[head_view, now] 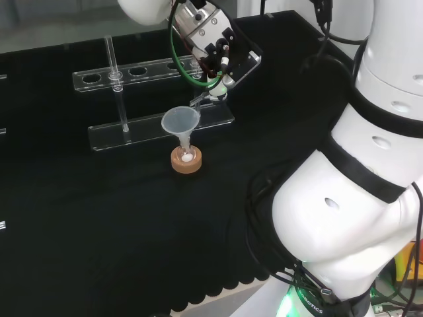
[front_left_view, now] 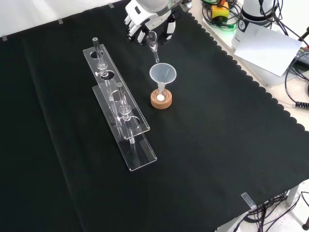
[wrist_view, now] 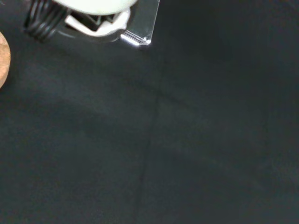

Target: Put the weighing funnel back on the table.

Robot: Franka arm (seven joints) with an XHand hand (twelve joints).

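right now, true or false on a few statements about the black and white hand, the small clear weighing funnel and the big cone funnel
The black and white hand holds the small clear weighing funnel in the air. True.
The big clear cone-shaped funnel lies on its side. False: it stands mouth up over the round cork ring.
The weighing funnel's stem points down toward the big funnel. True.
In the front view the clear plastic rack stands right of the funnel. False: left.
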